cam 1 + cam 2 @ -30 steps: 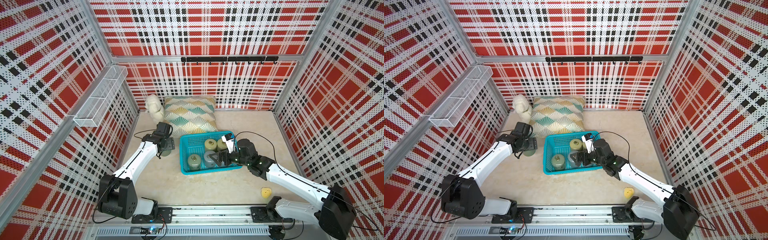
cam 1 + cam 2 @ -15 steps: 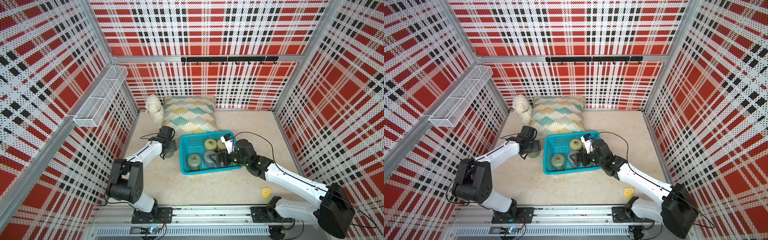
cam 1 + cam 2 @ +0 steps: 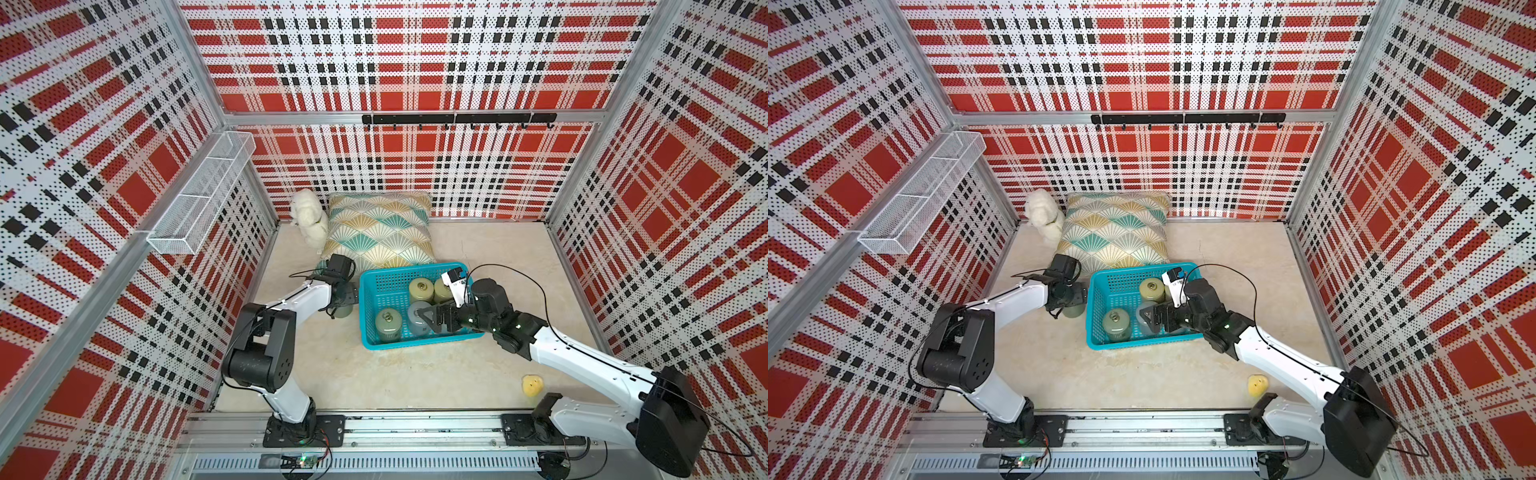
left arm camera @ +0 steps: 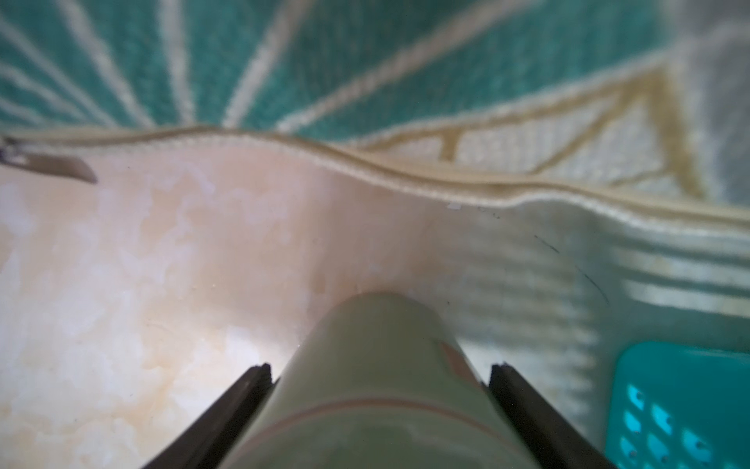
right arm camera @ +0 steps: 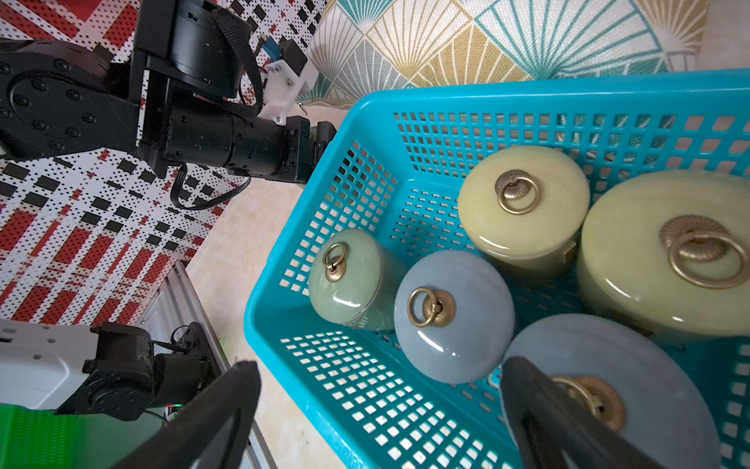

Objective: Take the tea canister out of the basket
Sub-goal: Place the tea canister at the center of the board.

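- We barely see the green tea canister (image 3: 342, 310) under the left wrist (image 3: 337, 286).
- The left end effector (image 4: 379, 373) clamps it outside the basket (image 3: 419, 343), beside its wall.
- The right end effector (image 5: 379, 363) hangs spread, empty, over the basket, right arm (image 3: 582, 361) outstretched.

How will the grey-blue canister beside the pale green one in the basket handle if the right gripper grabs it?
The grey-blue canister shows glossy highlights, so probably glazed: rigid, slick, likely breakable. Its lid, with a brass ring, may lift off; grip the body. The pale green canister stands close, so it could get nudged.
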Controlling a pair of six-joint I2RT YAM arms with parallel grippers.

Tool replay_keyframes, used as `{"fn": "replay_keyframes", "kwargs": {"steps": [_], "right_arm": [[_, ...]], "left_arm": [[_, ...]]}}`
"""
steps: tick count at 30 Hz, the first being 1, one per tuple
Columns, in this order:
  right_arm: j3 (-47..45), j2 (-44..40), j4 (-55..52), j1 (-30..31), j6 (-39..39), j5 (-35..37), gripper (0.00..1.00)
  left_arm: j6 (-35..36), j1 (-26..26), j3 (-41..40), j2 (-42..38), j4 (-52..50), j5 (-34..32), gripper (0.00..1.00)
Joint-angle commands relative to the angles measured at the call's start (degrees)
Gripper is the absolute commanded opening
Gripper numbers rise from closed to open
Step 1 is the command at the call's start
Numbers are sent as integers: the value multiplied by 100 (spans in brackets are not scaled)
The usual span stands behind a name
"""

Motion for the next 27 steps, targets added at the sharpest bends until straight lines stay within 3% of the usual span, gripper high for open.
{"fn": "replay_keyframes", "kwargs": {"steps": [1, 4, 5, 6, 16, 18, 27], "right_arm": [[157, 56, 69, 41, -51, 57, 100], [155, 43, 57, 41, -51, 91, 100], [152, 45, 51, 46, -52, 113, 100], [164, 40, 45, 46, -70, 127, 100], [287, 18, -180, 40, -237, 489, 100], [363, 45, -271, 42, -236, 627, 100], [1245, 479, -1201, 44, -61, 1696, 100]], "left_arm": [[34, -52, 148, -27, 296, 122, 84], [28, -45, 160, -95, 257, 123, 88], [34, -50, 178, -121, 230, 143, 98], [26, -60, 195, -145, 198, 154, 100], [-46, -73, 249, -798, -13, 81, 99], [-73, -291, 216, -1076, -28, 68, 99], [-53, -506, -94, -2332, 163, 169, 99]]}}
